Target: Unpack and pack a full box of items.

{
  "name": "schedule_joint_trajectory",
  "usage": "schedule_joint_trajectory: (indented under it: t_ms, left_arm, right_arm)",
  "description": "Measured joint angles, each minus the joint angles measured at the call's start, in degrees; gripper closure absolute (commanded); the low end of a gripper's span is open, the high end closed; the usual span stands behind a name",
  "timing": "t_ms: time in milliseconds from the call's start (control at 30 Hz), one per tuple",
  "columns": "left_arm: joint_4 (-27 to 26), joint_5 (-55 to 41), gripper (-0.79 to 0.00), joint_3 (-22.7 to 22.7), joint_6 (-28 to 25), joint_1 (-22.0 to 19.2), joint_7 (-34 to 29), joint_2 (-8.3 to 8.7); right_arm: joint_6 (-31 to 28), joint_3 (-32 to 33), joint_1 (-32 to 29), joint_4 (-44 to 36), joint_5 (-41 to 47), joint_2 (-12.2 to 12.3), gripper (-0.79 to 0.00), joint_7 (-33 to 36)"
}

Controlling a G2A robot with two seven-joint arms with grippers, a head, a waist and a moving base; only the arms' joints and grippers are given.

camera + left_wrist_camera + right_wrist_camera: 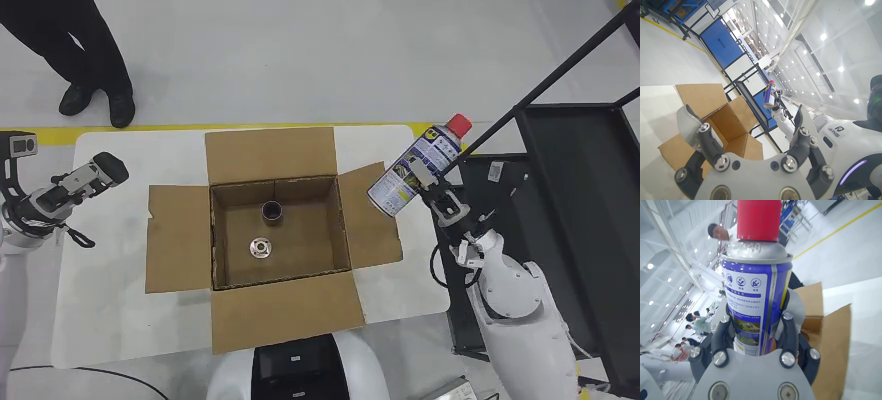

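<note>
One red-capped blue metal spray can (418, 163) is being gripped by the right pincer (432, 188), right of the open brown cardboard box (270, 155); the left pincer (744, 111) is gaping empty.

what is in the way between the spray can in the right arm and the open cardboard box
Nothing visible. The blue red-capped spray can, gripped by the right end effector, hangs near the right flap of the brown cardboard box, whose flaps lie open. Two small round items sit on its floor.
</note>
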Motion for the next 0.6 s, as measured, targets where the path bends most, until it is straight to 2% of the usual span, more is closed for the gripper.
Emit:
schedule_joint_trajectory:
  t_ms: [233, 433, 600]
  left_arm:
    - [0.0, 0.0, -0.785, 0.0, 0.0, 0.0, 0.0, 0.0]
    - [0.0, 0.0, -0.785, 0.0, 0.0, 0.0, 0.0, 0.0]
    - [0.0, 0.0, -0.785, 0.0, 0.0, 0.0, 0.0, 0.0]
  right_arm:
    - [0.43, 5.2, -1.98, 6.34, -3.56, -0.48, 0.0, -12.84]
    - [1.66, 4.46, -2.48, 11.58, -9.07, -0.82, 0.0, -17.34]
    - [1.84, 3.55, -1.6, 14.48, -9.86, -1.08, 0.0, -19.37]
